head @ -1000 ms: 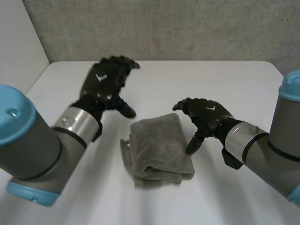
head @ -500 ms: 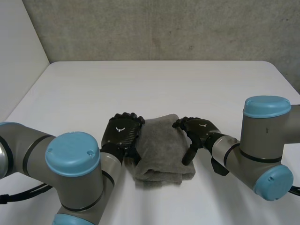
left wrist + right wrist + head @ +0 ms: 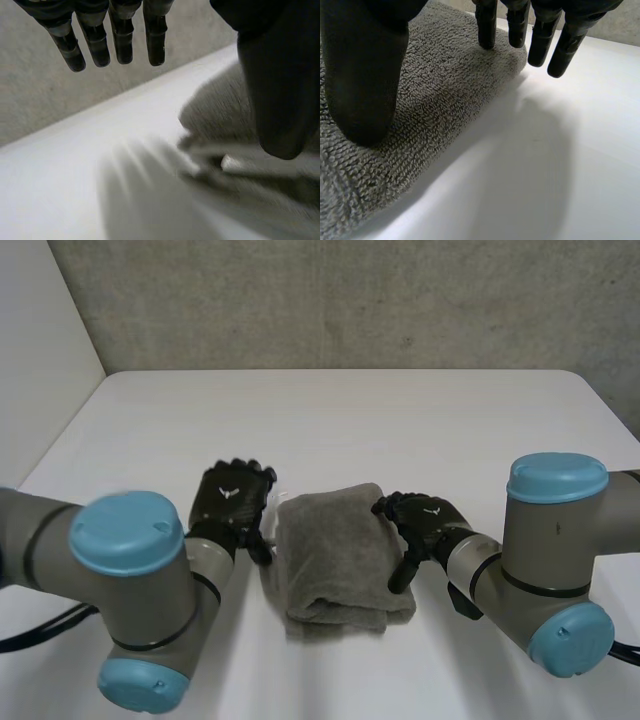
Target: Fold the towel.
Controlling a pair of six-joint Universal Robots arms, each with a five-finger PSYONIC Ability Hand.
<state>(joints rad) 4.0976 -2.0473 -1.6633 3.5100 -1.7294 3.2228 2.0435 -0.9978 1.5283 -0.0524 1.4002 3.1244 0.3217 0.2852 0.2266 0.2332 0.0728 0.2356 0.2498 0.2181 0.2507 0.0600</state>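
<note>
We look down from the head camera above the near side of the white table (image 3: 400, 420), facing the grey wall (image 3: 350, 300). Our wrist cameras sit low and close over it — the left probably facing that wall too. All three share the towel (image 3: 335, 550).

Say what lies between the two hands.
The folded towel lies between the left hand and the right hand, seen in the head view.
</note>
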